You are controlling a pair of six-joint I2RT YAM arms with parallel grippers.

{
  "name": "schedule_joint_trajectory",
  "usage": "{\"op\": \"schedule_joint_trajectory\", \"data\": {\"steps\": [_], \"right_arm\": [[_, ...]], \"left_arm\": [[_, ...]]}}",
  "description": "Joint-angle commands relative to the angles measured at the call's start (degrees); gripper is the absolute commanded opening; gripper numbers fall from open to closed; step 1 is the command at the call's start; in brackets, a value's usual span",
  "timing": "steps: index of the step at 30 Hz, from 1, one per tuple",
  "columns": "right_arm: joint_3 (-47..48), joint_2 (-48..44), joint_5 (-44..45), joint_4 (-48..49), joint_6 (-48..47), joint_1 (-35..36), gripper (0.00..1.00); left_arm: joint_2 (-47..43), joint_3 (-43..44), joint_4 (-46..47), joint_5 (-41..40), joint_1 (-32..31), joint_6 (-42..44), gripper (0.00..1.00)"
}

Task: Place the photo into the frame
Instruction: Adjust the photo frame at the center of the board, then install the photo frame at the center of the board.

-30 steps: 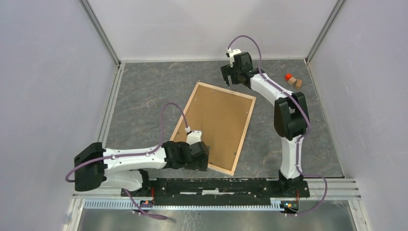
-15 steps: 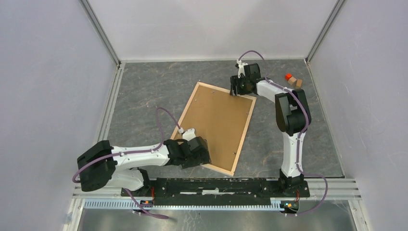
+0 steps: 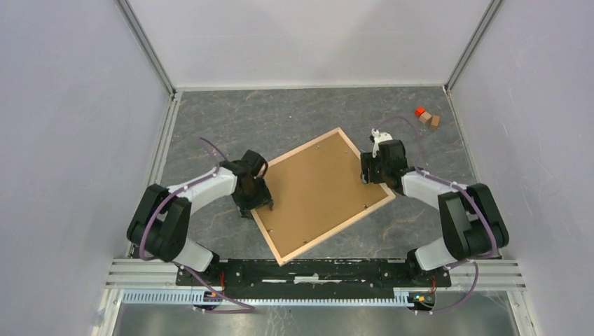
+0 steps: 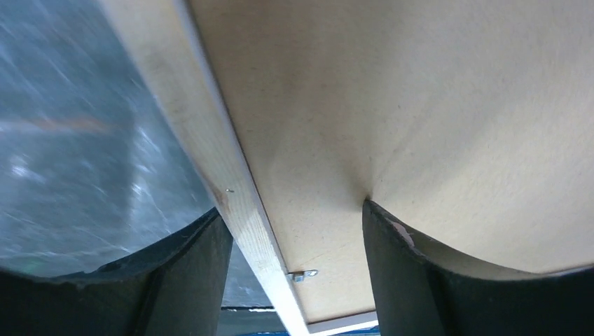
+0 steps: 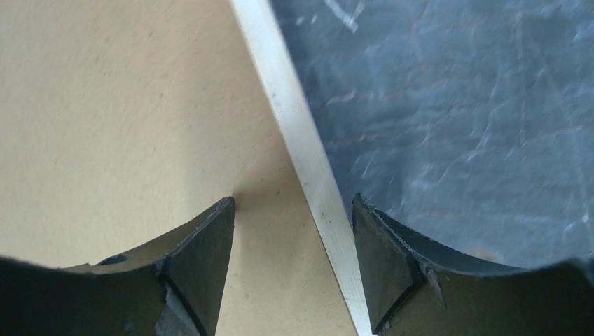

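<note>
The frame (image 3: 336, 232) lies back up in the middle of the desk (image 3: 210, 133), turned on a diagonal so that one corner points toward the near edge between the two arm bases and the opposite corner points toward the far wall. Its pale wood rails enclose a plain brown backing board (image 3: 322, 189) that fills the whole opening; whether the photo lies beneath the board cannot be told. The left claw (image 4: 295, 208) is down at the frame's left side, near the left corner. Its jaws are open and straddle the rail: one of its fingers (image 4: 189, 280) is on the desk side and the other is over the backing board, with room to spare around the wood, so nothing is pinched. A small metal tab (image 4: 302, 275) sits on the inner edge of the rail just beside it. The right claw (image 5: 293, 199) is down on the short rail at the frame's right, about midway along it. It is likewise open across the rail, with one of its fingers (image 5: 196, 266) meeting the board and the other outside over the desk. An orange block (image 3: 419, 111) and two wooden blocks (image 3: 432, 120) sit together in the far right corner, well apart from the frame.
</note>
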Motion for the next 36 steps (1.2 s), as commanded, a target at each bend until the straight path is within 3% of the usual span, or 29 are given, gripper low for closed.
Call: {"op": "schedule_joint_trajectory", "data": {"steps": [1,3,6,9,12,16,20,25,30,32,36], "right_arm": [[-7.85,-5.77,-5.66,-2.56,3.33,4.37,0.68],[-11.23,-9.15,-5.78,-1.95,3.91,5.18,0.68],[-16.52,-14.47,-7.75,-0.89,5.22,6.46,0.68],[-19.55,-19.31,-7.86,-0.86,4.95,6.96,0.72],[-17.15,-21.58,2.71,-5.35,3.49,6.94,0.98],[-10.97,-20.28,13.82,-8.26,2.99,6.86,0.98],[-4.98,-14.63,7.6,-5.04,1.99,5.95,0.98],[6.66,-5.24,11.66,-7.86,-2.23,5.89,0.94],[13.48,1.52,9.3,-6.44,-4.58,5.94,0.9],[15.81,4.41,10.56,-6.54,-4.49,5.94,0.88],[16.56,6.89,7.5,-4.24,-4.25,6.01,0.81]], "left_arm": [[7.64,8.69,2.99,3.65,8.55,13.82,0.7],[12.89,12.43,2.19,5.78,11.76,18.45,0.69],[18.04,15.89,1.61,7.92,13.68,21.7,0.54],[17.1,14.38,4.09,6.14,13.95,22.49,0.41],[15.38,13.51,4.15,3.77,14.39,24.25,0.34],[15.0,15.59,1.79,2.75,14.58,27.86,0.28],[13.99,15.4,1.82,1.25,14.57,29.27,0.21],[14.1,15.17,1.36,1.67,14.57,29.67,0.13],[13.54,16.1,-2.4,-6.34,14.36,29.48,0.02],[13.23,16.98,-4.36,-10.25,14.02,28.72,0.02],[12.48,15.99,-4.4,-9.14,13.98,28.37,0.02]]}}
